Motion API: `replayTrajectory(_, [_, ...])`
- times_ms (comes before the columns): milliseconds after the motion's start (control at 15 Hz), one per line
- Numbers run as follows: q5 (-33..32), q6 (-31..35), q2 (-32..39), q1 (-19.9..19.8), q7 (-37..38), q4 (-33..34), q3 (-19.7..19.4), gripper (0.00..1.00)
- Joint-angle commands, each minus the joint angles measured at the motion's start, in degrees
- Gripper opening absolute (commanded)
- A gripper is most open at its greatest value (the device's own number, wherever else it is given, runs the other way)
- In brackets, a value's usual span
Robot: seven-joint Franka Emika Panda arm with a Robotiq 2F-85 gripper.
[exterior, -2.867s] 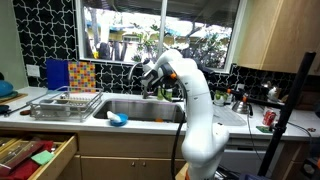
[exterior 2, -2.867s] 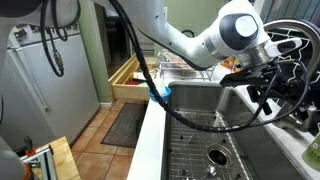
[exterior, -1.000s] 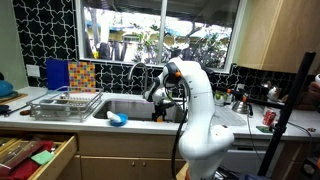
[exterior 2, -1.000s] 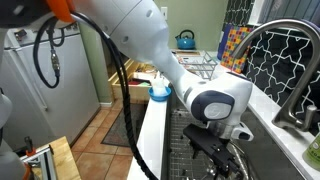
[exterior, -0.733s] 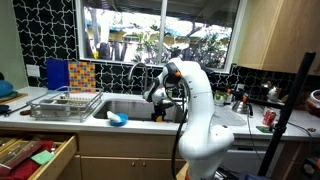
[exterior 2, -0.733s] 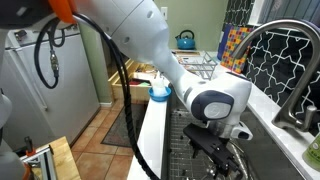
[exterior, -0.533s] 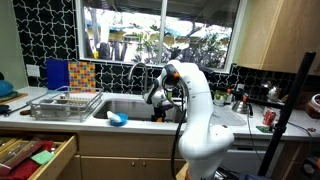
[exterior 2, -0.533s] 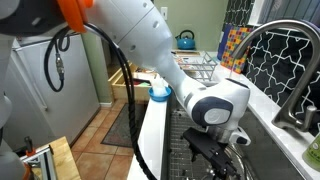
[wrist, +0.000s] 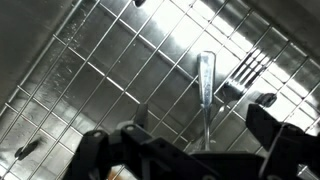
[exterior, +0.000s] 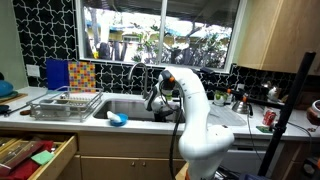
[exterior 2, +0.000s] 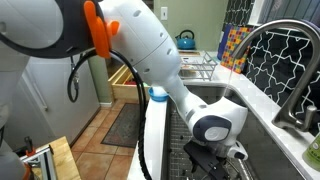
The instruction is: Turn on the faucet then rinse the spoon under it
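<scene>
At the bottom edge of the wrist view sits the black two-fingered tool [wrist: 190, 145], its jaws spread wide and holding nothing. Just beyond it, at centre frame, a slim silver utensil handle [wrist: 205, 90] lies flat on the steel wire grid [wrist: 80, 80] that lines the sink floor. This is probably the spoon, though its bowl end is hidden under the tool. Just beside it on the right lies a silver forked piece [wrist: 245, 68], tines pointing to the upper right. Farther off, in an exterior view, the dark metal gooseneck faucet [exterior 2: 256, 38] arches at the upper right. No stream shows from it, so I cannot tell whether it runs. By my judgement the grasp is the step in hand, and lifting and rinsing remain. Counted: one tool, one faucet, one grid, two pieces of cutlery.
</scene>
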Motion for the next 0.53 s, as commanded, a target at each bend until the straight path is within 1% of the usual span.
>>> replayTrajectory(0, [1.52,3.10,2.93,-0.94,1.58,1.77,0.92,0.97])
replayTrajectory(67, [1.69,3.60,3.31,-0.97,1.85,1.98,1.13,0.96])
replayTrajectory(200, [1.75,4.69,3.90,-0.83,2.46,2.20,1.37,0.90])
replayTrajectory(267, [1.83,5.07,4.16,-0.79,2.88,2.37,1.51,0.84])
replayTrajectory(333, [1.80,5.51,4.33,-0.66,3.31,2.45,1.53,0.80])
replayTrajectory(400, [1.86,5.68,4.45,-0.62,3.52,2.51,1.65,0.73])
replayTrajectory(467, [1.80,5.86,4.50,-0.48,4.01,2.50,1.64,0.72])
